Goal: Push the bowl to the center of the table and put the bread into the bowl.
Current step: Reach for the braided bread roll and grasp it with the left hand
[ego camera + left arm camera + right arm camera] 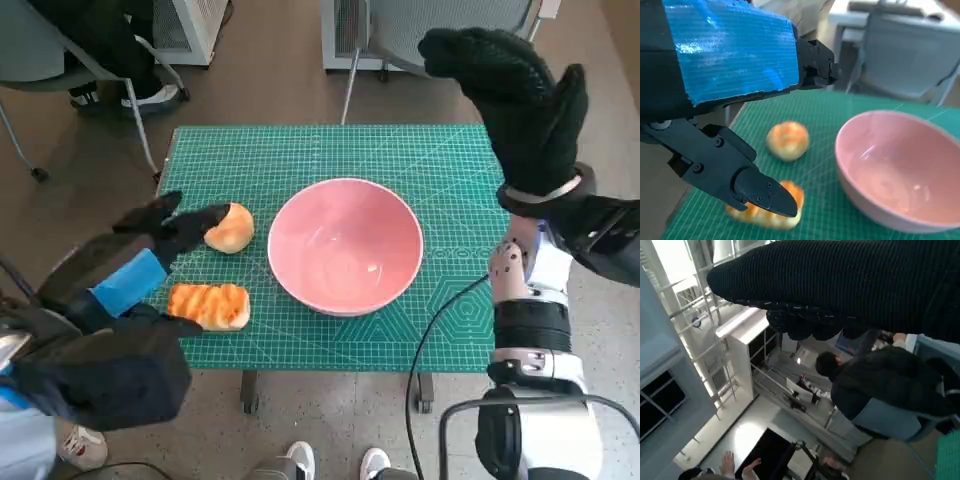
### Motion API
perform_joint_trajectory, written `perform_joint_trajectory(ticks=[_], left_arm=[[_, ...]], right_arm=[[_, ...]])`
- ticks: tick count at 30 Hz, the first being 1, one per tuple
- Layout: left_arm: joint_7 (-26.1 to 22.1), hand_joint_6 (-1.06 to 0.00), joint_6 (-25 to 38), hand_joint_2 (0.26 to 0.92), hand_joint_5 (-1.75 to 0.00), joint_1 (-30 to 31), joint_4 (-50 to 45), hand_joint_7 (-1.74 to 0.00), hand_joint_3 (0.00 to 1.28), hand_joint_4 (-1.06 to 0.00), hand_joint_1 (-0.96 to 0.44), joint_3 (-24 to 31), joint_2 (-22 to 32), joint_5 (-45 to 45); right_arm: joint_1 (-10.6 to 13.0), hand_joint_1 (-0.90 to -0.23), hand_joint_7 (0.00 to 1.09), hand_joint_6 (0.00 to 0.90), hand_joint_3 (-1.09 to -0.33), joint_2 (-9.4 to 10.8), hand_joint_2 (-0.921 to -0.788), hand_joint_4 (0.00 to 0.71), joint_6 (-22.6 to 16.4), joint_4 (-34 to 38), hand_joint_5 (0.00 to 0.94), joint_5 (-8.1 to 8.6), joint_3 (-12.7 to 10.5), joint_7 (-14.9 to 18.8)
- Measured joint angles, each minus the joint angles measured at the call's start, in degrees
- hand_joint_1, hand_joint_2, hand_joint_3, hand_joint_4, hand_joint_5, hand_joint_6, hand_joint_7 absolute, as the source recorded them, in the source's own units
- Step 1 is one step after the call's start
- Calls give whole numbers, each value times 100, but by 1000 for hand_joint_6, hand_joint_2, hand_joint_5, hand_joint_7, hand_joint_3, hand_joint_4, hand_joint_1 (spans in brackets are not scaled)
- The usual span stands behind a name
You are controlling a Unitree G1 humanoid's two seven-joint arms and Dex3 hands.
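Centrally, pink bowl (345, 245) on green mat (300, 155), 2 breads (230, 228) beside empty spread left hand (150, 250), right hand (515, 95) raised, empty, fingers apart.

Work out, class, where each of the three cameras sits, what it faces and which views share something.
Head view: from above, steeply down on the table; both arms show.
Left wrist view: behind the left robot hand, facing the bowl and two breads.
Right wrist view: behind the raised right robot hand, facing the room and a person.
Shared: head and left wrist show bowl and breads.
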Motion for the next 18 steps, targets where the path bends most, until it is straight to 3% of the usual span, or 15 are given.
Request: perform_joint_trajectory(ticks=[18], left_arm=[[-13, -266, 38, 690, 0, 213, 223, -7, 11, -68, -243, -321, 17, 139]], right_arm=[[17, -722, 36, 367, -788, 0, -921, 297, 28, -3, 1, 110, 17, 42]])
